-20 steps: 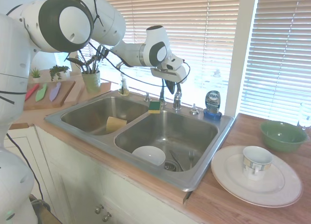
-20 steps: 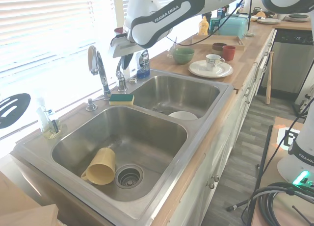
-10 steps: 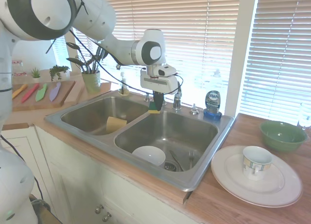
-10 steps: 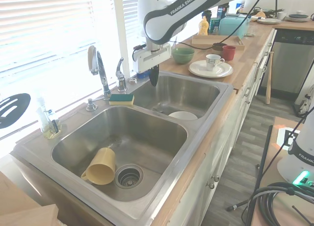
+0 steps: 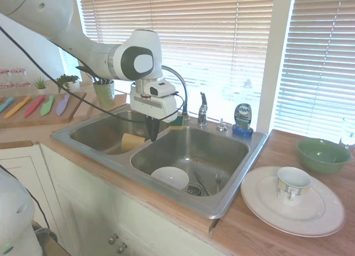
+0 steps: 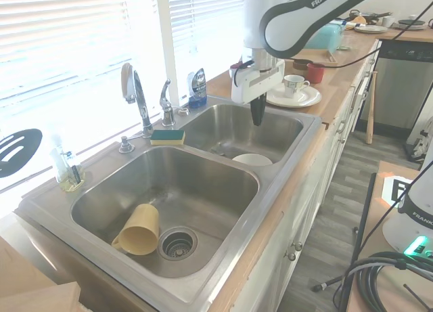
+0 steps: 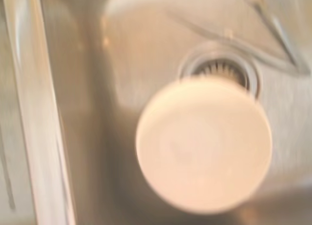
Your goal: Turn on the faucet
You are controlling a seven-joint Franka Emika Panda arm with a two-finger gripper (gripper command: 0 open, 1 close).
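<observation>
The robot's black gripper (image 6: 257,114) hangs shut and empty over the sink, well apart from the shiny chrome faucet (image 6: 137,95), so no water runs.

Swung away from the faucet (image 5: 188,95): gripper (image 5: 152,135) left the chrome lever handle (image 6: 165,95) at the far rim, crossed out over the sink (image 6: 223,220), and ended pointing down above the basin holding the white bowl (image 6: 252,160). Fingers drawn together. Arm's big joints also shifted, uncovering more of the blinds.
</observation>
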